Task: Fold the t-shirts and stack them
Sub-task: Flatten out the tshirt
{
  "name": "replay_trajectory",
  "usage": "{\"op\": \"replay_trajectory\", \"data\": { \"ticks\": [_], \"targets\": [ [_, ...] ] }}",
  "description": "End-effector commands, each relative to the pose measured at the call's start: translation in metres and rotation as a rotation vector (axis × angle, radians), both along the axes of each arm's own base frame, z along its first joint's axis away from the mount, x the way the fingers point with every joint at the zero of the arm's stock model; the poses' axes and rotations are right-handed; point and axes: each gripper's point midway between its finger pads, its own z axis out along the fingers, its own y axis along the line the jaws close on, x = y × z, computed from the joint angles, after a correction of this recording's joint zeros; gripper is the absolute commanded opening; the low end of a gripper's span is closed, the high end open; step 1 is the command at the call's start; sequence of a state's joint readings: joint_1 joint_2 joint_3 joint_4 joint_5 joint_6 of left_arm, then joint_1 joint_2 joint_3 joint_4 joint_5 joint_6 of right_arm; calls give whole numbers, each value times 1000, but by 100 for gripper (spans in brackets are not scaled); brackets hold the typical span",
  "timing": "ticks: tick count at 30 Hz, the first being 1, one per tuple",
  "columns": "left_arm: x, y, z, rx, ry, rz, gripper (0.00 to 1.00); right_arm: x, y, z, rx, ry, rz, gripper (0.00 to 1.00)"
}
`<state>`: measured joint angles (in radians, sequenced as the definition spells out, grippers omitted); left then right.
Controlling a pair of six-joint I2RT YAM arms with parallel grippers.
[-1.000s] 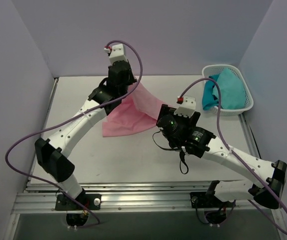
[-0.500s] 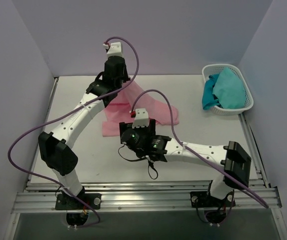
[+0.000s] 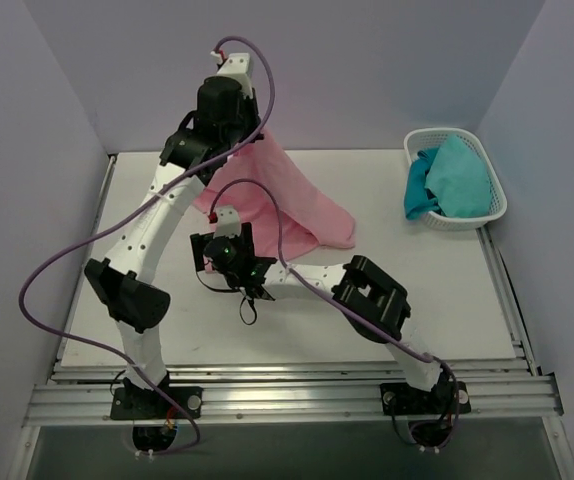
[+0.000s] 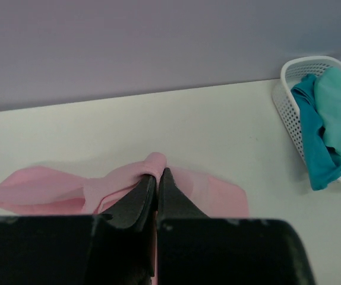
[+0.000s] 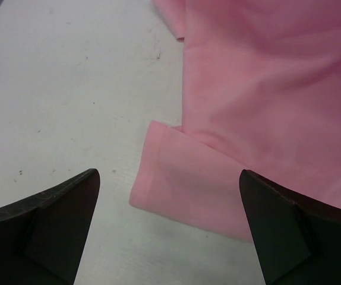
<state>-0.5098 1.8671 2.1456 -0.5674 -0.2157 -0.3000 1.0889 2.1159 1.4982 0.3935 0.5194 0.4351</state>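
Observation:
A pink t-shirt [image 3: 297, 205] hangs stretched from the back left of the table down to its middle. My left gripper [image 4: 157, 173] is shut on a bunched fold of the t-shirt [image 4: 152, 161] and holds it up above the table. The rest of the cloth trails down onto the surface. My right gripper [image 5: 169, 173] is open, low over the table at the t-shirt's near left corner. A folded sleeve edge [image 5: 182, 178] lies between its fingers [image 5: 63, 208] without touching them. In the top view the right wrist [image 3: 225, 255] hides that corner.
A white lattice basket [image 3: 490, 208] stands at the back right with teal cloth [image 3: 455, 175] piled in it. It also shows in the left wrist view as the basket [image 4: 295, 66]. Purple walls close off the back and sides. Bare white table [image 3: 447, 290] lies at the right front.
My right arm has swept left across the table, from the t-shirt's right side to its near left corner. My left gripper has lifted the cloth higher and farther back.

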Motion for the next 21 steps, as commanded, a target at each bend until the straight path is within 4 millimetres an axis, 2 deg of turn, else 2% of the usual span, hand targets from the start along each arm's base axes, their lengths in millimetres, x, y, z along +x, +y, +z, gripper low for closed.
{"op": "replay_trajectory", "data": {
  "ticks": [1,3,4,7,8,9,10,11,12,13,14,15,16,18,20,21],
  "targets": [
    [-14,-17,30,33,-4,-139,2,10,41,10,61,-50,110,100],
    [-17,-12,36,50,0,-130,2,15,53,7,84,-59,131,100],
    [-20,-12,47,43,-25,-136,2,17,55,5,83,-60,134,100],
    [-32,-11,65,32,-60,-173,2,22,65,1,90,-80,158,100],
    [-35,-12,69,23,-65,-184,2,26,66,-9,72,-79,162,100],
    [-42,-16,74,5,-67,-214,2,30,72,-1,87,-91,167,100],
    [-49,-16,87,-11,-90,-230,2,33,75,-2,84,-94,173,100],
    [-55,-16,95,-20,-100,-239,2,37,76,-15,52,-88,176,100],
    [-61,-14,97,-28,-87,-240,2,39,79,-14,44,-94,175,100],
    [-66,-11,105,-39,-97,-240,2,45,84,-3,56,-111,171,100],
    [-73,-10,116,-55,-118,-243,2,47,84,-10,40,-111,162,100],
    [-80,-13,118,-69,-110,-266,2,50,85,-6,35,-125,160,100],
    [-89,-10,127,-83,-123,-266,2,53,89,3,48,-144,154,100],
    [-98,-13,125,-94,-104,-278,2,62,86,7,32,-175,110,100],
    [-113,-13,134,-102,-122,-287,2,75,82,12,27,-204,45,100],
    [-117,-16,130,-97,-108,-296,2,81,79,14,25,-211,14,100]
  ]
}}
